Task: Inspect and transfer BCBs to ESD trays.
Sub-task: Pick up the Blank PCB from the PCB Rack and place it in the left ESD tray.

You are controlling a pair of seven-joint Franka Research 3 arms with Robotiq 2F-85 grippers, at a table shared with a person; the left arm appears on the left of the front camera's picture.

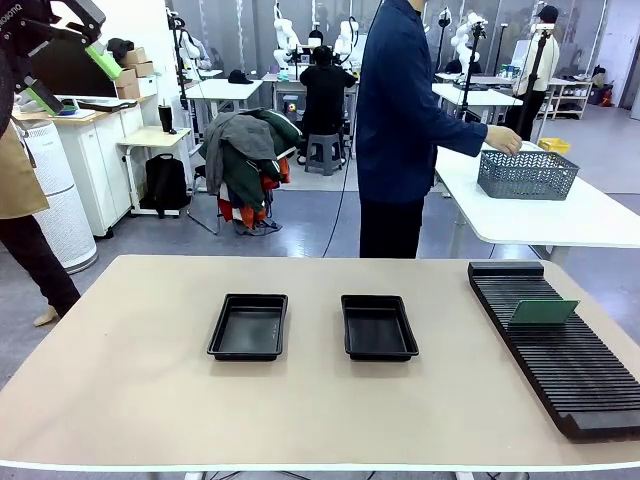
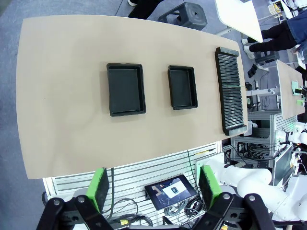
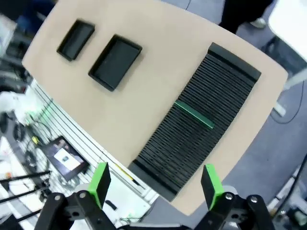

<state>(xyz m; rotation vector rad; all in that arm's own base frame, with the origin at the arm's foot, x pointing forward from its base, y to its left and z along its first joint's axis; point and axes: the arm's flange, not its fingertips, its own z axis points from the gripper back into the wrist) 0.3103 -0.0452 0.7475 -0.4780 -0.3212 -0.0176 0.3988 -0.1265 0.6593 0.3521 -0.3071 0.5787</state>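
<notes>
Two black ESD trays lie empty side by side mid-table, the left tray [image 1: 248,326] [image 2: 125,89] [image 3: 76,39] and the right tray [image 1: 378,326] [image 2: 183,87] [image 3: 115,62]. One green BCB [image 1: 543,312] [image 3: 193,115] stands on edge in a slot of the long black ribbed rack [image 1: 560,345] [image 2: 231,91] [image 3: 196,139] on the table's right side. My left gripper [image 1: 72,75] [image 2: 154,187] hangs high above the table's left, open and holding nothing. High over the near right corner, my right gripper [image 3: 155,184] is open too, with the rack and board far below it.
A person in a dark blue jacket [image 1: 400,110] stands beyond the far edge, one hand [image 1: 503,139] at a grey mesh basket [image 1: 528,172] on a white table behind. Bare tabletop [image 1: 130,380] surrounds the trays.
</notes>
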